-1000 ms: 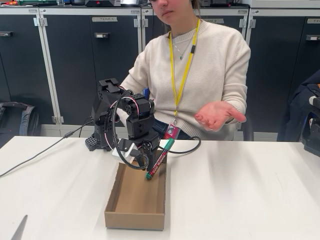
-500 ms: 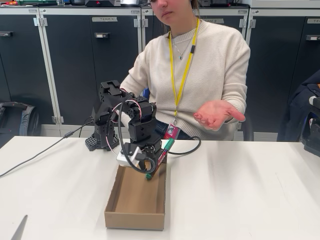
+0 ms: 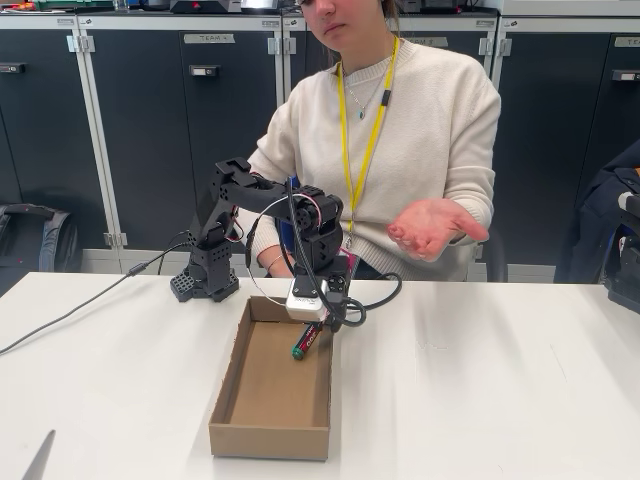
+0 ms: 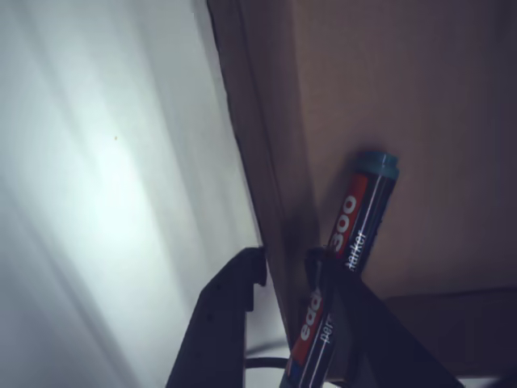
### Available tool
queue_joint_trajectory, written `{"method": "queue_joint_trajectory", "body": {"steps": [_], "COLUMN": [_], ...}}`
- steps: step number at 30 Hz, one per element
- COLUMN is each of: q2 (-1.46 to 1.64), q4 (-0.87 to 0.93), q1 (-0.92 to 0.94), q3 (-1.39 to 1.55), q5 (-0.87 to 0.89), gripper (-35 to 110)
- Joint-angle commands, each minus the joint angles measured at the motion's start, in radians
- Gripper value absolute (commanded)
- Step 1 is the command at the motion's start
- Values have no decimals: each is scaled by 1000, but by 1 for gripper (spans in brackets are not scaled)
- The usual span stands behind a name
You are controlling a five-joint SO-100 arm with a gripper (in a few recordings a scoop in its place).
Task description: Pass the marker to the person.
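Marker [image 3: 306, 341]: slim, dark barrel with red label and white lettering, green end; sits tilted over the far right part of the cardboard box [image 3: 232, 398], green end pointing down toward 7 o'clock in the fixed view. In the wrist view the marker [image 4: 346, 257] runs from 6 o'clock up toward 1 o'clock, green end uppermost, over the brown box floor.

Gripper [image 3: 330, 308]: black, two fingers, part open at the marker's upper part above the box's right wall. In the wrist view the gripper [image 4: 284, 284] has one finger [image 4: 222, 315] outside the box wall over the white table and the other against the marker barrel, the wall edge passing between them.

Box: open brown cardboard tray, long side running from 12 to 6 o'clock, on the white table [image 3: 500, 380].

Person [image 3: 400, 130]: seated behind the table at 12 o'clock, cream sweater, yellow lanyard; one hand [image 3: 432, 226] held out palm up, at 2 o'clock from the gripper and well apart from it.

Arm base [image 3: 205, 280]: at 10 o'clock from the box, cables trailing across the table.
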Motion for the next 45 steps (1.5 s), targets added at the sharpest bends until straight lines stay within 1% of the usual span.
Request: {"method": "queue_joint_trajectory", "body": {"steps": [1,7,13,17,22,29,38,45], "q2": [118,224,253,276,290,342,354,351], "q4": [-34,-94,-117,-144,-129,-153,-144,-127], "q1": [-20,-66,-71,-69,-63,-86,-81,-89], "q3": [3,146,172,204,253,362,377,387], "q5": [26,67,109,181,235,336,419,449], "gripper": [9,10,11,11,11,11,11,11]}}
